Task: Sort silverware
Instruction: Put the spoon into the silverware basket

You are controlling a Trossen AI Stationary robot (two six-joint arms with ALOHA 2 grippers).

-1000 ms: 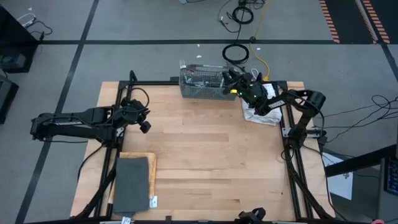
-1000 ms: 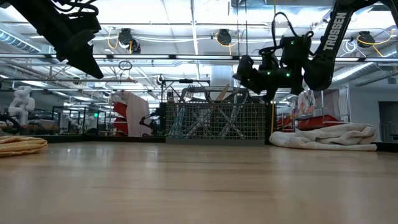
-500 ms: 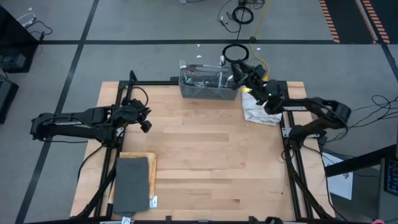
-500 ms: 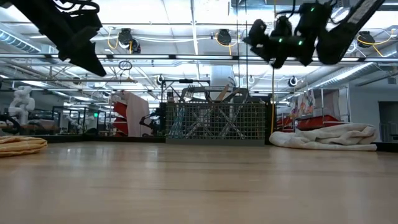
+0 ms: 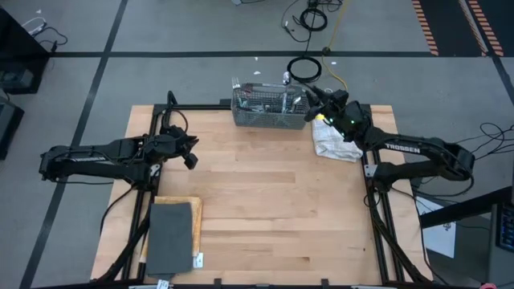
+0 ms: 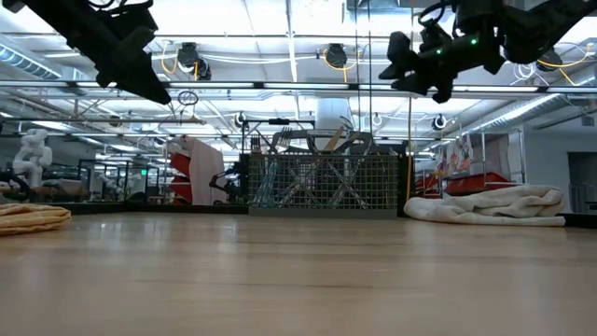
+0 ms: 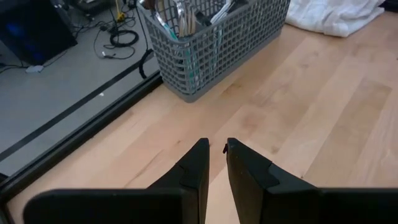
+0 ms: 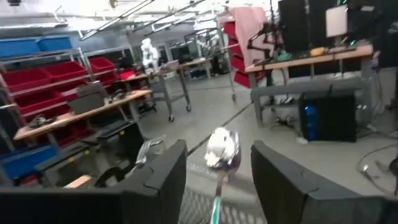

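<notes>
At twelve o'clock above the caddy [image 5: 269, 108], our right tool [image 8: 214, 171] is part open and empty, facing a light, stiff, slippery spoon [image 8: 221, 151] with a thin handle; left tool [image 7: 215, 163] nearly pressed together.

At my twelve o'clock a grey mesh caddy [image 5: 267, 108] stands on the wooden table [image 5: 257, 201]; a crumpled white cloth [image 5: 333, 143] lies toward two, a dark pad [image 5: 169, 238] toward seven.

Mesh walls of the caddy [image 7: 211, 46] hide the silverware [image 7: 186, 15] handles; a spoon [image 8: 221, 152] handle drops below the frame edge, its grip unseen.
</notes>
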